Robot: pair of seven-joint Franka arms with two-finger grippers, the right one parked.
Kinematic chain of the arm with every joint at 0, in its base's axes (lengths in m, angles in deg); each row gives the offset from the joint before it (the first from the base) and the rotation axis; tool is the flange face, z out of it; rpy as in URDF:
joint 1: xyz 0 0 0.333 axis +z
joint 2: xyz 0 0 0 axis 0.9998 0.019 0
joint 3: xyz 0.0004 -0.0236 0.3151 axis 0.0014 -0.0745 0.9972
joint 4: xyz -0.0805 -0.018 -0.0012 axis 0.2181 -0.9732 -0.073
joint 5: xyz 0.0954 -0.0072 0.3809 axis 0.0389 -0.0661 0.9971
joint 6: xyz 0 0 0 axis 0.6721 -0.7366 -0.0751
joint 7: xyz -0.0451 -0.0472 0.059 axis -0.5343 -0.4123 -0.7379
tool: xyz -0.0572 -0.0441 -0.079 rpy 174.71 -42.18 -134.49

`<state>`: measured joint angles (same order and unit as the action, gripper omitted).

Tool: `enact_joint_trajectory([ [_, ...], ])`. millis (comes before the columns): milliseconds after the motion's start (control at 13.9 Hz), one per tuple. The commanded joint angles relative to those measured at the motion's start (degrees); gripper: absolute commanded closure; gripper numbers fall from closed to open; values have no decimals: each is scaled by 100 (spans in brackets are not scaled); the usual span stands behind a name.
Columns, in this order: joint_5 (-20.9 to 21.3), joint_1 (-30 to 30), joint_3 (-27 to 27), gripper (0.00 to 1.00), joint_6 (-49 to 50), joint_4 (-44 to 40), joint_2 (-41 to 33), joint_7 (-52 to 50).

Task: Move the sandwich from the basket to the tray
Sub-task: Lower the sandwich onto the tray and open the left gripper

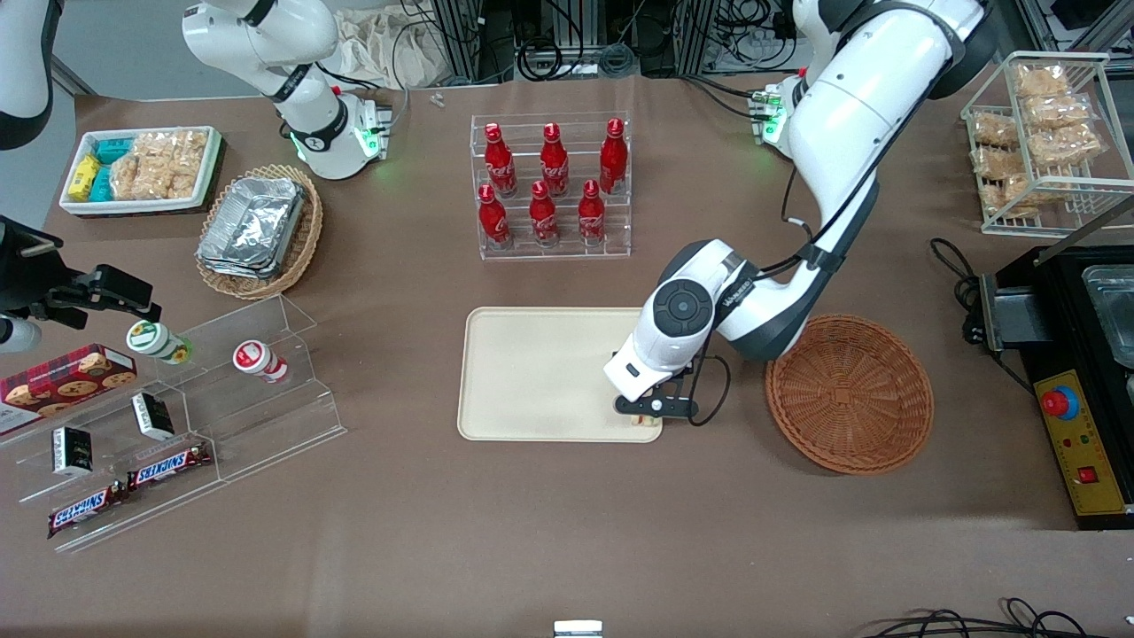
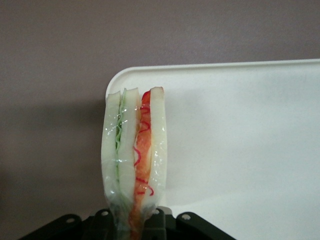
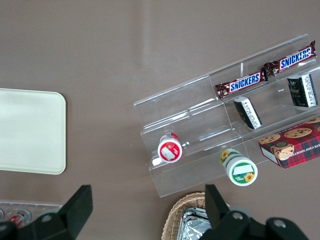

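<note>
Brown table (image 1: 532,523), cream tray (image 1: 532,372) beside round basket (image 1: 849,392) (nothing in it), gripper (image 1: 645,416) over tray corner, clenched on upright sandwich (image 2: 134,160).

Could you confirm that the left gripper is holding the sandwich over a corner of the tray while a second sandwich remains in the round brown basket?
Not quite: the basket holds nothing, as the front view shows. The rest stands: the left gripper holds the sandwich over a corner of the tray.
</note>
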<state>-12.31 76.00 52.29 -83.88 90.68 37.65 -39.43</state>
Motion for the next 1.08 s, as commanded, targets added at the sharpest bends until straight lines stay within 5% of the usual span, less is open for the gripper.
enact_joint_trajectory([
  [0, 320, -97, 27, 42, -83, -182, 193, -166],
  [72, 321, -97, 27, 24, -83, -147, 211, -166],
  [289, 312, -97, 27, 2, -74, -59, 246, -183],
  [577, 251, -36, 27, 1, -12, -86, 28, -210],
  [1010, 181, 393, 203, 1, 704, -138, -1298, -184],
])
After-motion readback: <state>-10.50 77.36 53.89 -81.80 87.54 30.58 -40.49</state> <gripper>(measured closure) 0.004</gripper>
